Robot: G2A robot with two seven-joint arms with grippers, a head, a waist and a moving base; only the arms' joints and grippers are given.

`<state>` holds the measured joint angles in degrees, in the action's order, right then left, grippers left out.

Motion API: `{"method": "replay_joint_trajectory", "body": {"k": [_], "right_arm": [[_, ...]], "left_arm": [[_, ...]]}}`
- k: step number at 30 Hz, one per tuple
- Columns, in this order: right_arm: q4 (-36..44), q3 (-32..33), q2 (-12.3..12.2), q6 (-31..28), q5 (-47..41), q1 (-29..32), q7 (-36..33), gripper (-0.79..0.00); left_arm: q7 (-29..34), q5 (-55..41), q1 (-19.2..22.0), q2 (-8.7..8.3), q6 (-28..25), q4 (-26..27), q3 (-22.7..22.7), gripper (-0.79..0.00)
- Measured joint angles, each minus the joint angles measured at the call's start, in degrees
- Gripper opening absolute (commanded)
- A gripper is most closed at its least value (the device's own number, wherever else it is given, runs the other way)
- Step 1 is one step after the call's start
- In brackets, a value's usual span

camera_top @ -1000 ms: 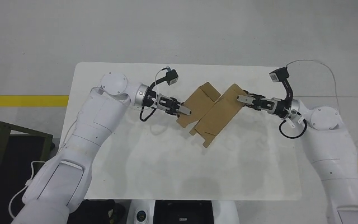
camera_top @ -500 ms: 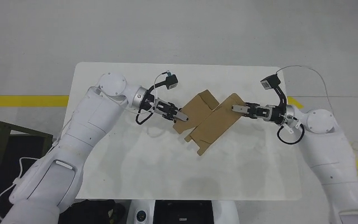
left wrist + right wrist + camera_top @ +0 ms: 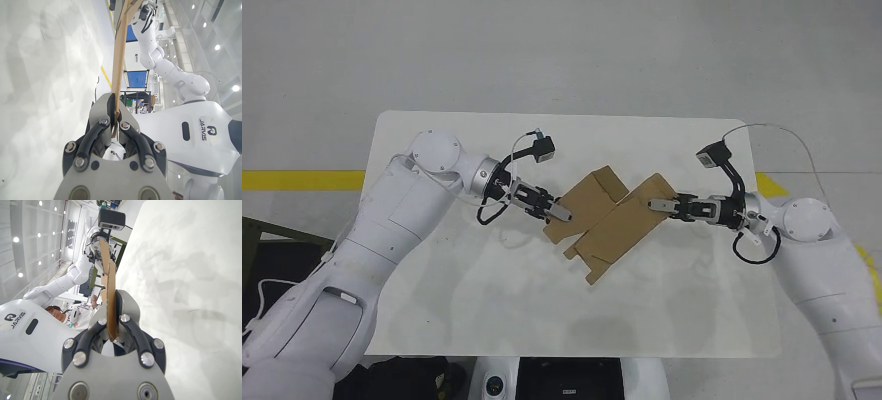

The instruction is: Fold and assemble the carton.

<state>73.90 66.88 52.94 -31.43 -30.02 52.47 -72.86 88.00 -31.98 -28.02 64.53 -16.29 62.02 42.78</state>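
Brown flat cardboard carton (image 3: 614, 215) hangs above the white counter (image 3: 442, 300), left gripper (image 3: 560, 213) and right gripper (image 3: 652, 205) fingers clamped on opposite edges. Thin pinches, so uneven pulling could tear or slip it!

A white surface (image 3: 542, 300) spreads wide under the left claw (image 3: 560, 213) and the right claw (image 3: 652, 204). All round it is a grey floor (image 3: 562, 50). A yellow line (image 3: 302, 180) runs on the floor far out on the left claw's side. A short yellow bit (image 3: 769, 183) peeps out past the right claw, by the surface's edge. A dark green thing (image 3: 267, 265) sits on the floor, far from the left claw, on its side. Far off beyond the left claw are two blue boards (image 3: 137, 78) and bright round lights (image 3: 217, 47). Far beyond the right claw stands a green frame (image 3: 122, 251), with rows of lights (image 3: 16, 239) high up.
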Motion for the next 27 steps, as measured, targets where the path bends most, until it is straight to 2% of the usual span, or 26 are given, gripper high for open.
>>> {"method": "replay_joint_trajectory", "body": {"k": [1, 8, 12, 20, 27], "right_arm": [[-0.1, -0.1, -0.1, -0.1, -0.1, 0.0, 0.1, -0.785], [-1.7, -0.4, -0.5, -1.9, -2.0, -0.6, 1.9, -0.785], [-3.2, -0.3, -0.4, -3.7, -3.4, -1.0, 3.7, -0.785], [-4.8, -0.8, 0.4, -4.7, -3.5, -2.1, 7.7, -0.785], [-5.1, -1.5, 1.0, -4.0, -1.1, -2.2, 12.1, -0.785]], "left_arm": [[0.0, -0.1, 0.0, -0.12, 0.0, 0.0, 0.0, -0.003], [-0.8, -2.4, 0.0, -0.81, -0.8, -1.6, 1.3, 0.0], [-3.2, -3.4, -0.3, -0.95, -3.2, -3.5, 2.7, 0.0], [-9.6, -4.3, -1.6, -0.38, -5.1, -4.6, 4.0, 0.0], [-10.2, -7.9, -3.0, 0.51, -5.1, -3.6, 4.1, 0.0]]}}
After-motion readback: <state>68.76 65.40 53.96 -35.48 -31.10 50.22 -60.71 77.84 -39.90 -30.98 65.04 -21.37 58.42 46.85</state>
